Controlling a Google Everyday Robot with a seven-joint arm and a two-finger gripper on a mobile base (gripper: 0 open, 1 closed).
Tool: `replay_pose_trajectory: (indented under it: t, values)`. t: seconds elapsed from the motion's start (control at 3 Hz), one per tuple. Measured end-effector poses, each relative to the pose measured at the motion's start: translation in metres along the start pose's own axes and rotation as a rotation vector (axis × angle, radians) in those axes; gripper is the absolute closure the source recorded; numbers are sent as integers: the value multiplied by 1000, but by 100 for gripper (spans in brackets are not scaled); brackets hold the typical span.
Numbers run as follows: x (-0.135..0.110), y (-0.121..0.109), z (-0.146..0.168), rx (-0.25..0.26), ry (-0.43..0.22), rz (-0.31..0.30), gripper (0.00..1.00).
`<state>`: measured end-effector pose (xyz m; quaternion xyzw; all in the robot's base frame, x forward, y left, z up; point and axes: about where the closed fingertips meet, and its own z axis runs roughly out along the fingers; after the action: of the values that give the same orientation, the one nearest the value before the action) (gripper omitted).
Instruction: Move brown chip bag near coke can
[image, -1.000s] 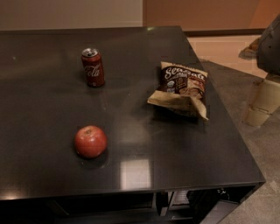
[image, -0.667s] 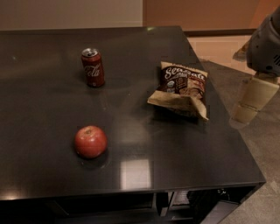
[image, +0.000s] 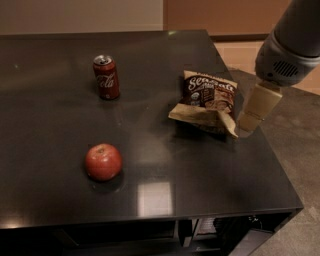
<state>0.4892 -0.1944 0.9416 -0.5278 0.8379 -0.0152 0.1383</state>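
Gripper (image: 250, 119) has come in from the right edge of the frame since a second ago and now sits just off the right side of the brown chip bag (image: 207, 102). Nothing else on the table has shifted.

Gripper is at centre right, hanging tilted with its tip down-left, close to the bag's lower right corner. Can't tell if it's touching. Can't tell how far open it is either, since only a tan block shows from this angle. Nothing in its grasp.

The grey arm housing (image: 290, 45) above it fills the upper right corner.

The bag lies flat and crinkled on the dark table (image: 150, 200), right of centre, label up, near the table's right edge.

The coke can (image: 106, 77) stands upright in the upper left-centre, well apart from the bag, with bare tabletop between them.

A red apple (image: 103, 161) sits lower left of centre, below the can and apart from both it and the bag.
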Motion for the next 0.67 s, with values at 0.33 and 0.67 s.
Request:
replay_pose_trajectory:
  t: [0.33,0.67]
  values:
    - [-12,-8,18,15,-22,77,0]
    - [-22,-14,39,19,-43,129,0]
